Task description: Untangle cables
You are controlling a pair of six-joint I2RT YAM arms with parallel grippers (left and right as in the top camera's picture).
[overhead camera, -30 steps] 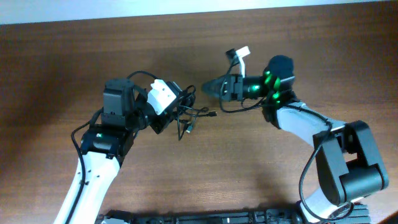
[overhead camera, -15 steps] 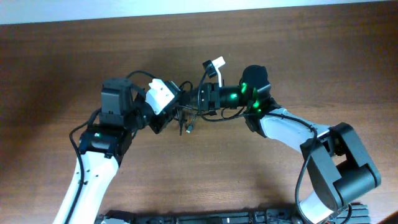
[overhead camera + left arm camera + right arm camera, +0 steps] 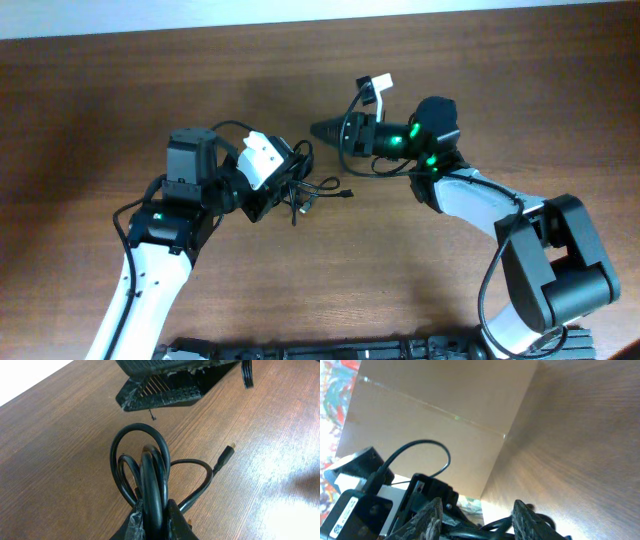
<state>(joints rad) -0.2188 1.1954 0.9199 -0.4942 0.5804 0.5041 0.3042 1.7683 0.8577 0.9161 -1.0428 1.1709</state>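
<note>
Your left gripper is clenched on the cables, and it has not moved over the last second. In the left wrist view the black loops stand up out of its fingers in one tight bundle. A single strand trails off to the right and ends in a small plug held up well above the wood.

What has changed is on the other side. Half a second ago your right gripper had pushed in against the bundle. Now it has drawn back up and to the right and sits clear of the cords. Its fingers stand partly apart in the right wrist view, and you can see nothing caught between them. The bundle looks much as it did before that reach, with the same loops and the same loose plug. So judge the pass as having freed nothing: the knot is still whole, and you need another grab at a single strand.

The table is dark brown wood with a fine grain, and nothing else lies on the part you can see. Beyond its far edge runs a pale, bright strip. The right wrist view is steeply tilted, and a patch of bright colours at its left edge is too cut off to identify.
</note>
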